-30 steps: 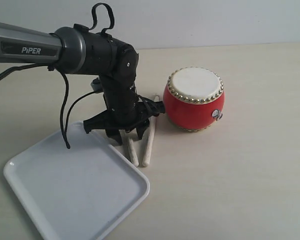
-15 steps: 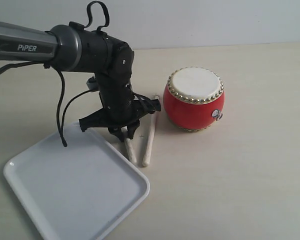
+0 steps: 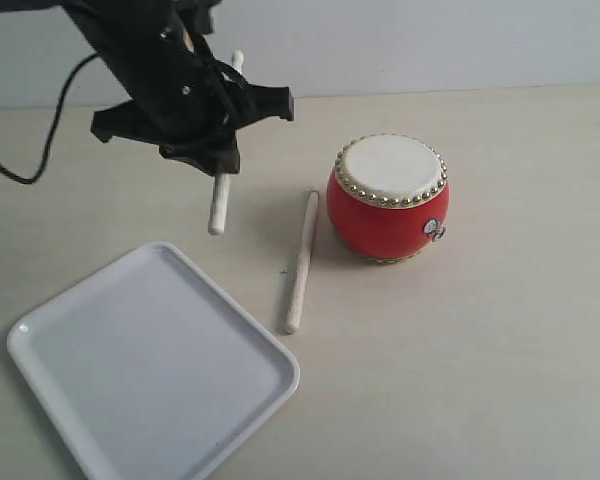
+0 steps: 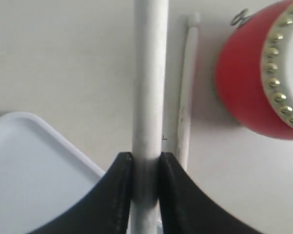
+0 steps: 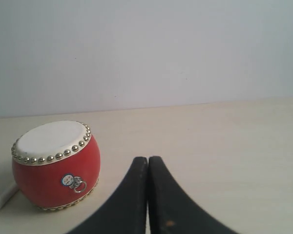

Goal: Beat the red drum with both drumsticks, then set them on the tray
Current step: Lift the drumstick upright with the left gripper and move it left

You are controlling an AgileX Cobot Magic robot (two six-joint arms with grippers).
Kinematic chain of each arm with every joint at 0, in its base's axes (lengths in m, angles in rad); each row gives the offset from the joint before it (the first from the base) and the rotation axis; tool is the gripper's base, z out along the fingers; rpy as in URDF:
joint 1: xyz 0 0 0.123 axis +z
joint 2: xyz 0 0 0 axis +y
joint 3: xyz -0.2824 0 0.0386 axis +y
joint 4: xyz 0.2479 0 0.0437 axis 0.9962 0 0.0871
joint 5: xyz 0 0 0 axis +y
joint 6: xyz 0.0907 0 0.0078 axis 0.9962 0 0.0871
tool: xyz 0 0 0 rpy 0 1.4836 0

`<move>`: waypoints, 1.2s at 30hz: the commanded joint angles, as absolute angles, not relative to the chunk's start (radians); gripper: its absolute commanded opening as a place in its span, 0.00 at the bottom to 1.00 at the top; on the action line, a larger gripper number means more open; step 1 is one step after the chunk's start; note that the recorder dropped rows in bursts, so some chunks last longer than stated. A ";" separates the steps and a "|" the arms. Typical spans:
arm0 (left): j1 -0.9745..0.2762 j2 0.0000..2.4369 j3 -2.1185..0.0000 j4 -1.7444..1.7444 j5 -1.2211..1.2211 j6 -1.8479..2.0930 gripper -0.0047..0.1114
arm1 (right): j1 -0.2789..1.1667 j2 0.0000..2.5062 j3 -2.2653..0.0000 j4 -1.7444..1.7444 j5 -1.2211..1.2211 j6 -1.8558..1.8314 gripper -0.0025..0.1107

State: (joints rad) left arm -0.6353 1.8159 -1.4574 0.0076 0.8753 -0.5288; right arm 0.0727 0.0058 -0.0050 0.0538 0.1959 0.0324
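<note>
The tray (image 3: 150,370) occupies the lower left of the exterior view. One drumstick (image 3: 301,262) lies on the table (image 3: 500,350) at centre, between the tray and the red drum (image 3: 388,198), just beside the drum. At upper left, the left gripper (image 3: 218,158) is clamped on the other drumstick (image 3: 218,208), held off the table. The right gripper (image 5: 147,165) has its jaws pressed together.

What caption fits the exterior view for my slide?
Left pincer holds one drumstick aloft; the second drumstick lies beside the drum, near the tray.
</note>
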 commanded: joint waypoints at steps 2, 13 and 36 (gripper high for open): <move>-0.640 1.523 -1.193 0.012 0.701 -0.420 0.04 | 0.076 0.000 0.000 0.049 0.185 0.030 0.02; -0.640 0.786 -0.680 -0.033 0.428 -0.289 0.04 | 0.076 0.000 0.000 0.049 0.185 0.028 0.02; -0.638 0.657 -0.550 0.015 0.723 -0.314 0.04 | 0.076 0.000 0.000 0.043 0.185 0.030 0.02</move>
State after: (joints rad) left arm -0.6353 0.6200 -0.5532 0.0072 0.7093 -0.3164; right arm 0.0727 0.0058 -0.0050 0.0518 0.1959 0.0324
